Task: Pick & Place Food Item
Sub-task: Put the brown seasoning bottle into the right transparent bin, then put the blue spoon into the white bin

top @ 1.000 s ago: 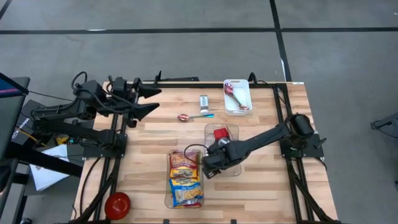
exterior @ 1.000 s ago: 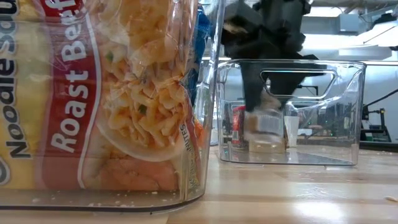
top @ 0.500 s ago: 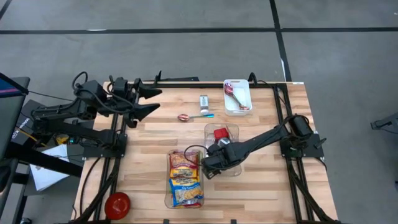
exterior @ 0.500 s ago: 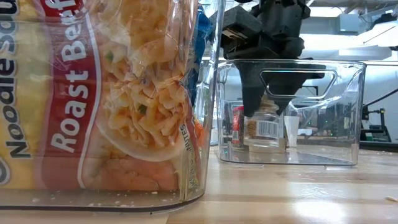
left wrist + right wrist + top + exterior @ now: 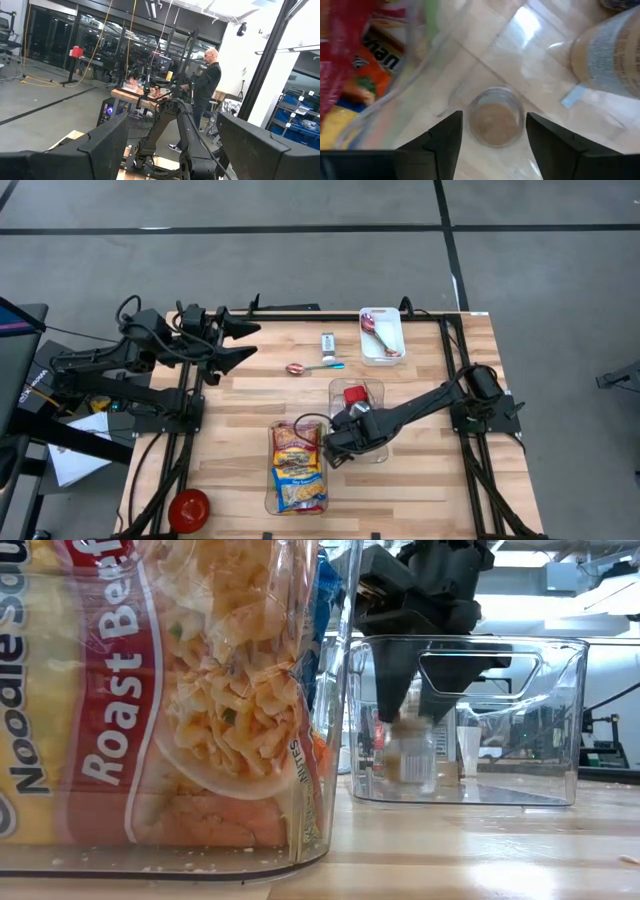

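My right gripper (image 5: 334, 444) reaches down into a clear plastic bin (image 5: 372, 452) at the table's middle. Its fingers are open and stand on either side of a small glass jar (image 5: 495, 122) with brown contents. The jar stands on the bin's floor and shows blurred in the low view (image 5: 410, 752). A bigger labelled jar with a red lid (image 5: 355, 394) stands in the same bin. My left gripper (image 5: 232, 342) waits, open and empty, at the table's far left. My right gripper comes at the small jar from above, one finger (image 5: 445, 145) on each side of its top (image 5: 495, 107). I cannot tell whether either finger touches it. The jar rests on the bin's floor.
A second clear bin (image 5: 297, 468) with noodle packets (image 5: 150, 690) stands just left of the gripper. A white tray (image 5: 382, 336) with red utensils, a spoon (image 5: 310, 367) and a small packet (image 5: 327, 343) lie farther back. A red round thing (image 5: 188, 508) sits at the near left.
My right gripper has opened a little over the small jar, which stayed standing in the bin. It has then shifted slightly toward the table's left. The jar has also moved a little that way and now shows blurred.
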`<state>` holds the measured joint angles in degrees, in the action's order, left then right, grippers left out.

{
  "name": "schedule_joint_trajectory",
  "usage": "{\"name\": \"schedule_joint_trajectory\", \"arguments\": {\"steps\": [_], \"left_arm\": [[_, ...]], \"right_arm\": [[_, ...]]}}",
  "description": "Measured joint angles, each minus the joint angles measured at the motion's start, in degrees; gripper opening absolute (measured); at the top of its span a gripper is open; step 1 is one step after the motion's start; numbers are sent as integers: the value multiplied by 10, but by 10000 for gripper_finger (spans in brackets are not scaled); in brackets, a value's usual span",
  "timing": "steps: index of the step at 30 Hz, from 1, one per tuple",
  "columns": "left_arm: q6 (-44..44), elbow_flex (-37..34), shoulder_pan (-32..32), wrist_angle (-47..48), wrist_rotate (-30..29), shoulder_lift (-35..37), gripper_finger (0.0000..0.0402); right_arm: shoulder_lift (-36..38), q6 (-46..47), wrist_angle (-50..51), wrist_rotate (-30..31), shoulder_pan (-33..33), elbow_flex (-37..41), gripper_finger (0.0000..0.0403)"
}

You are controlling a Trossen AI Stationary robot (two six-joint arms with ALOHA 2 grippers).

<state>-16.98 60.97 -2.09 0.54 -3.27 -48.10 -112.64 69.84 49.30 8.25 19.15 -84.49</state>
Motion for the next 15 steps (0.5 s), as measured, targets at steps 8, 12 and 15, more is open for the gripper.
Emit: {"name": "schedule_joint_trajectory", "arguments": {"steps": [8,12,15], "left_arm": [[0,0,0,1,-3,0,296],[0,0,0,1,-2,0,296],[0,0,0,0,-2,0,296]], "right_arm": [[0,-9,-43,3,9,0,208],[13,3,-32,25,14,0,209],[31,19,-3,52,17,0,208]]}}
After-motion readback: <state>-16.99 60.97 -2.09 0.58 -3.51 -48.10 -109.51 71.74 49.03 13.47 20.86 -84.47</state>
